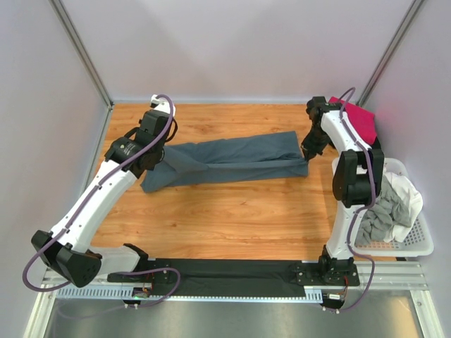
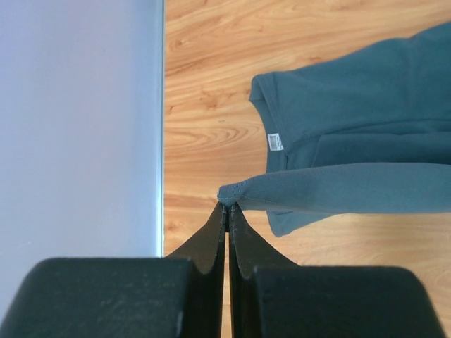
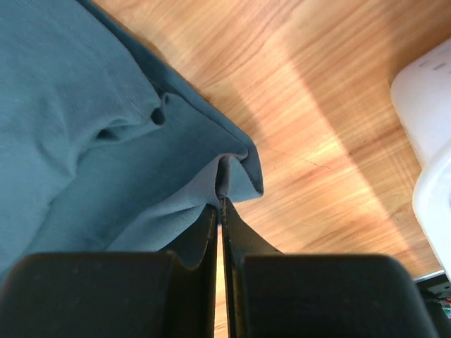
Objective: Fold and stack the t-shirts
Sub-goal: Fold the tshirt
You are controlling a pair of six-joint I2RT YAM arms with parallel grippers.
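A slate blue-grey t-shirt (image 1: 229,160) lies stretched across the wooden table, folded lengthwise. My left gripper (image 1: 156,163) is shut on its left end; the left wrist view shows the tips (image 2: 228,206) pinching a rolled edge of the shirt (image 2: 352,148), with a white label near the collar. My right gripper (image 1: 308,158) is shut on the right end; the right wrist view shows the tips (image 3: 220,202) pinching a fold of the shirt (image 3: 77,105). A magenta-pink shirt (image 1: 361,121) lies at the back right. Light grey (image 1: 380,215) and white (image 1: 405,193) shirts fill the basket.
A white lattice basket (image 1: 416,246) stands at the right edge of the table, also in the right wrist view (image 3: 430,127). A pale wall panel (image 2: 77,127) borders the table on the left. A black mat (image 1: 225,271) lies along the near edge.
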